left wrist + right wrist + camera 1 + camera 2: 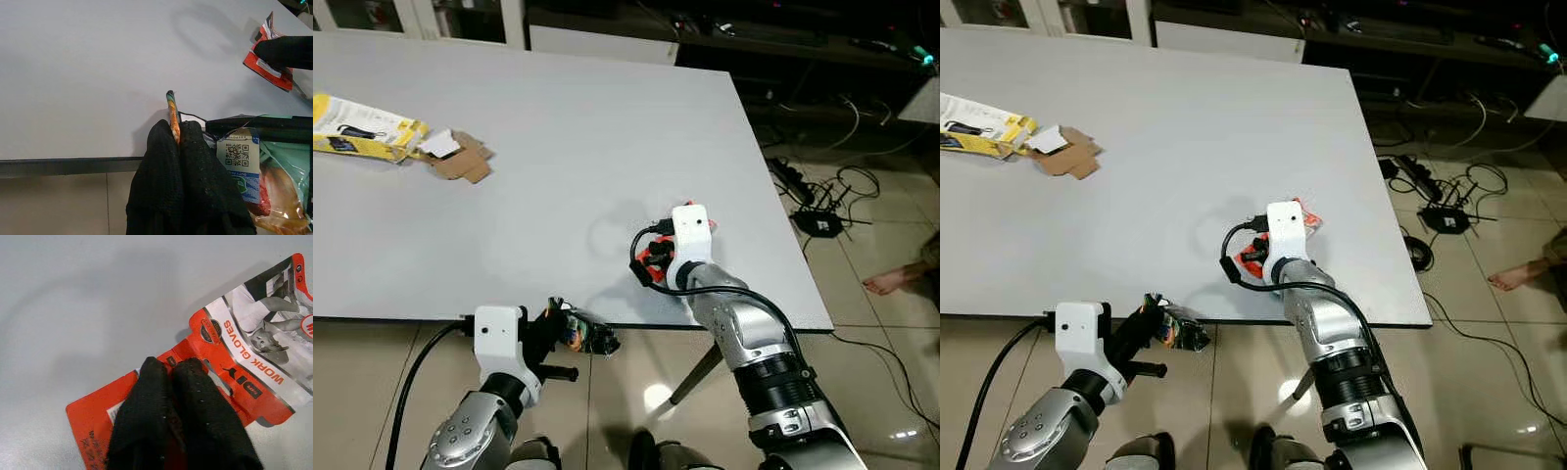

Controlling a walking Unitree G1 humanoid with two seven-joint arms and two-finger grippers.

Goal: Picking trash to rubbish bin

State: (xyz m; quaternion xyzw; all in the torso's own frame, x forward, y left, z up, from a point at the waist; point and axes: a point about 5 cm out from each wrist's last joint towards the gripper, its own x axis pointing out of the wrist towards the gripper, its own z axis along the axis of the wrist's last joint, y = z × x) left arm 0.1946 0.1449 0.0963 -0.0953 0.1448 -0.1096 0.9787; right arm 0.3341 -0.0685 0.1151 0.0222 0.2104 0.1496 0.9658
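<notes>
White table stands on tiled floor.

"work gloves" and "diy" on orange glove card

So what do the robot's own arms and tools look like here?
Both arms are silver metal with dark ribbed joint rings. Each wrist carries a white boxy camera housing fed by a looping black cable. The left tool and right tool each have two long black fingers with a textured surface.
</notes>
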